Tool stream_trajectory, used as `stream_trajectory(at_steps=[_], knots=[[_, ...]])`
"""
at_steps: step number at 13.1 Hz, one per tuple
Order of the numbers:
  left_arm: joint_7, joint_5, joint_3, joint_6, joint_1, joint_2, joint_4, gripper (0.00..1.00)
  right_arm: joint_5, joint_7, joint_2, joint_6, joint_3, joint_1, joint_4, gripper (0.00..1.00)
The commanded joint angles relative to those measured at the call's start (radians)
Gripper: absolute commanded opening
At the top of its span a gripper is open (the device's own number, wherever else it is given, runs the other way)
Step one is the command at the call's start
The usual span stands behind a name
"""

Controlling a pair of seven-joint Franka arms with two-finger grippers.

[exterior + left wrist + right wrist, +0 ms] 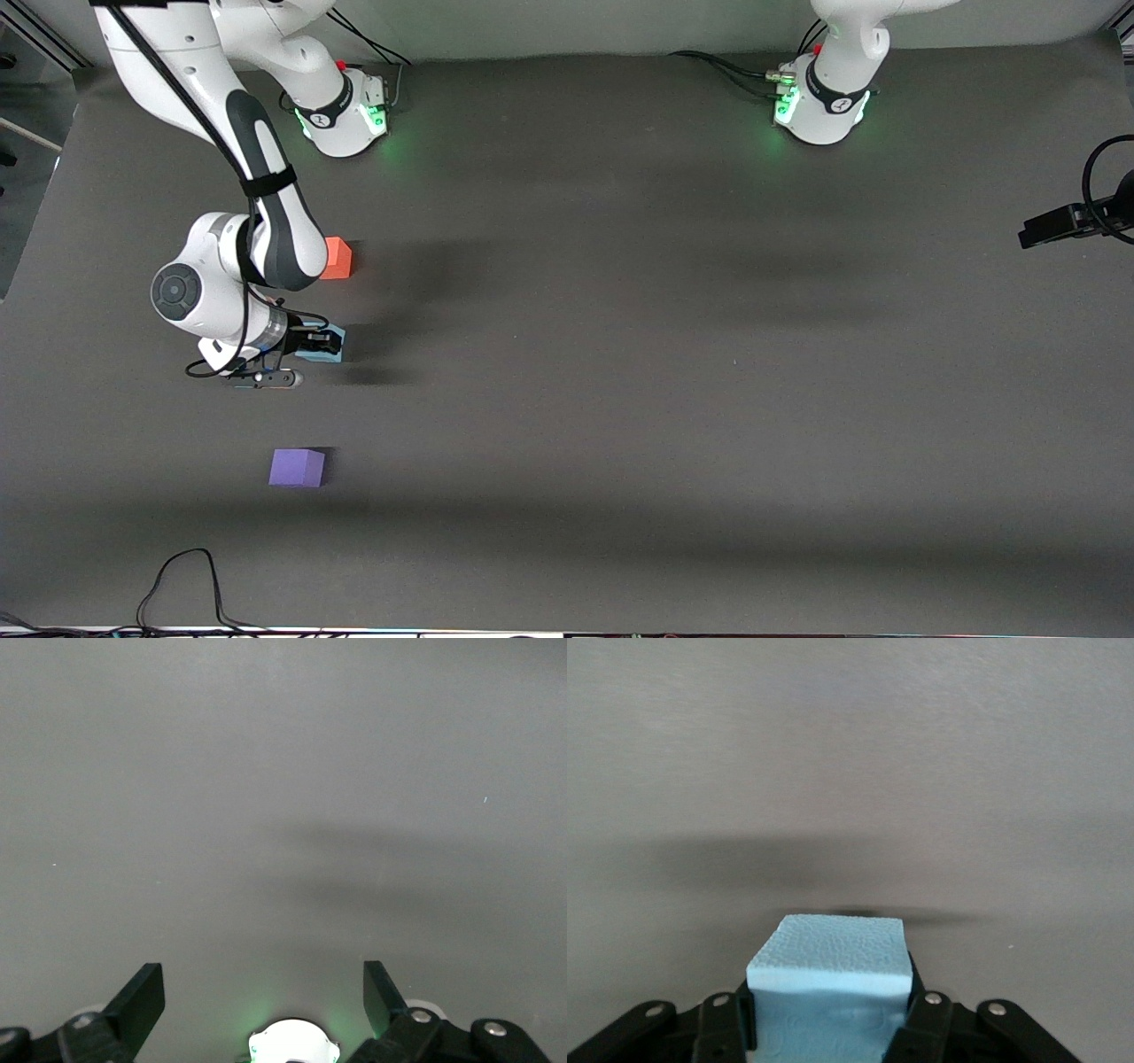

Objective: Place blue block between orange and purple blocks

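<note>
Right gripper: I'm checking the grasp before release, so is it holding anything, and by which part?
The right gripper is shut on the blue block, its fingers pressing two opposite side faces. The left gripper holds nothing.

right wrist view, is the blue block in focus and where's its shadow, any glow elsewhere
Right wrist view: the blue block is sharp, its foam grain visible, a thin dark shadow on the table just past it. Left wrist view: green-white glow between the open left gripper fingers. Front view: green lights on both bases.
</note>
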Motion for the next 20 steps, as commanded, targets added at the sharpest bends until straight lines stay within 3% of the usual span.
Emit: stream_trajectory(at_steps=[1,4,6,9,11,17,18,19,20], knots=[[0.000,-0.017,-0.005,-0.023,-0.009,-0.026,-0.001,1.00,0.035,-0.040,0.039,0.046,0.000,-0.004,0.005,0.16],[-0.010,-0.018,-0.023,-0.037,-0.035,-0.055,-0.006,1.00,0.035,-0.039,0.068,0.082,0.000,-0.004,0.009,0.16],[-0.101,-0.017,-0.073,-0.037,-0.040,-0.072,-0.003,1.00,0.035,-0.039,0.070,0.082,0.002,-0.004,0.010,0.17],[-0.126,-0.021,-0.100,-0.025,-0.041,-0.089,-0.001,1.00,0.036,-0.035,0.070,0.076,0.003,-0.004,0.016,0.26],[-0.169,-0.020,-0.129,-0.025,-0.040,-0.098,0.000,1.00,0.036,-0.037,0.068,0.074,0.003,-0.004,0.016,0.27],[-0.175,-0.021,-0.127,-0.052,-0.026,-0.144,-0.006,1.00,0.036,-0.037,0.061,0.071,0.008,-0.001,0.018,0.30],[-0.175,-0.023,-0.120,-0.039,-0.026,-0.140,-0.010,1.00,0.038,-0.037,0.061,0.071,0.008,-0.001,0.018,0.35],[-0.175,-0.028,-0.117,-0.032,-0.026,-0.135,-0.015,1.00,0.050,-0.037,0.064,0.072,0.009,-0.001,0.018,0.59],[-0.177,-0.029,-0.117,-0.026,-0.026,-0.135,-0.021,1.00,0.061,-0.037,0.065,0.073,0.009,-0.001,0.018,0.92]])
